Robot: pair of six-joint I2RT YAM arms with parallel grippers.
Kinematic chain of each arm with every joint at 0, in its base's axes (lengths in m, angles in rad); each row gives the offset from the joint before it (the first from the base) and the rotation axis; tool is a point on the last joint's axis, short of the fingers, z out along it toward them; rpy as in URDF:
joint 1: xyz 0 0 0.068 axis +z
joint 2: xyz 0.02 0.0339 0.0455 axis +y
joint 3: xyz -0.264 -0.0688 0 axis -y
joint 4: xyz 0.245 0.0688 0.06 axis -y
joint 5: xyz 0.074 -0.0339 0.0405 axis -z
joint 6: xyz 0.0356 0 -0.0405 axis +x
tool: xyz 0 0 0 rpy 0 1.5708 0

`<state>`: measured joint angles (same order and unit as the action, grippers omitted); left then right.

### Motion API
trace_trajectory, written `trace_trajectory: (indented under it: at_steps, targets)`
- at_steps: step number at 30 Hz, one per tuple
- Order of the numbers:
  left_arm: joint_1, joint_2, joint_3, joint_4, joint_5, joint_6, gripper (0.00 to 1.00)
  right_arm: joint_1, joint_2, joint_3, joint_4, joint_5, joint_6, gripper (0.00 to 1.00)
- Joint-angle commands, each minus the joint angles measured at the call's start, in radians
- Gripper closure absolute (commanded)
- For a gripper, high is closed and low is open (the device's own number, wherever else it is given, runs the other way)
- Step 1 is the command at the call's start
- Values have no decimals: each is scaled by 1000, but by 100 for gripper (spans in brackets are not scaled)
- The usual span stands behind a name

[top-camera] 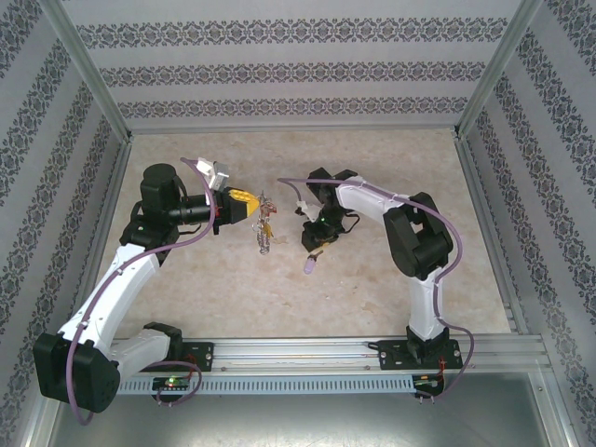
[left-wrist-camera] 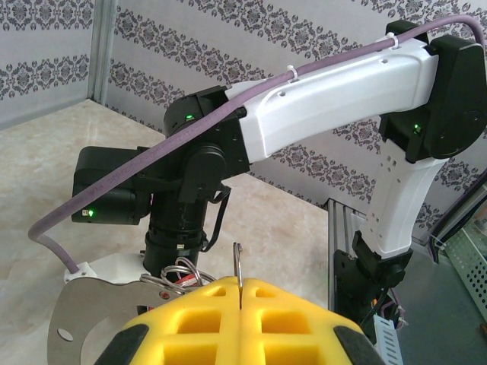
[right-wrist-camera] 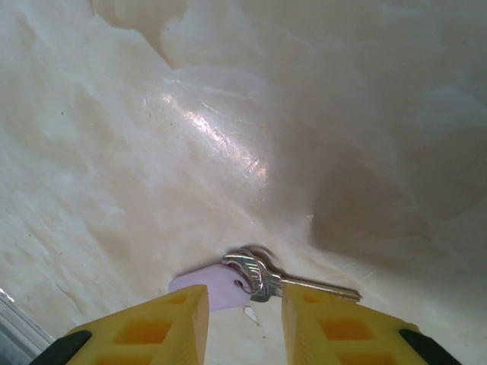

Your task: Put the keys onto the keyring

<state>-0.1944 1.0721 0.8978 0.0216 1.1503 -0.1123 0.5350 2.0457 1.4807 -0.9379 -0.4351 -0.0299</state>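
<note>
Two arms stand over a pale mottled table (top-camera: 372,298).

Left gripper (top-camera: 244,207): the yellow fingers are pressed fully together. In the left wrist view a thin grey strip of the keyring (left-wrist-camera: 238,262) stands upright out of the seam between the fingertips of the left gripper (left-wrist-camera: 240,287), so the loop is clamped edge-on. From above, the keyring (top-camera: 265,226) hangs off the tip of this gripper, clear of the table, as a chain of silver wire rings with small red and yellow bits on it. A coil of wire rings (left-wrist-camera: 179,274) shows just left of the fingertips in the wrist view. It belongs to the held keyring.

Right gripper (top-camera: 314,247): it points down at the table, to the right of the keyring and apart from it. In its own wrist view the right gripper (right-wrist-camera: 244,298) has its fingers partly apart with a plain gap between them, and nothing is clamped. The loose key (right-wrist-camera: 262,283) lies flat on the table at the fingertips. Its lilac head passes behind the left-hand fingertip, and its blade runs to the right past the other finger. From above, the loose key (top-camera: 307,267) lies just below the gripper.
</note>
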Motion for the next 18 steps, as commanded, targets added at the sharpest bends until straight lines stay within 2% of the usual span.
trace_trajectory:
  at_steps: [1, 18]
  targets:
    - [9, -21, 27, 12, 15, 15, 100, 14, 34, 27, -44, -25, -17, 70]
    - [10, -26, 29, 6, 14, 17, 100, 30, 88, 47, -39, -24, -10, 73]
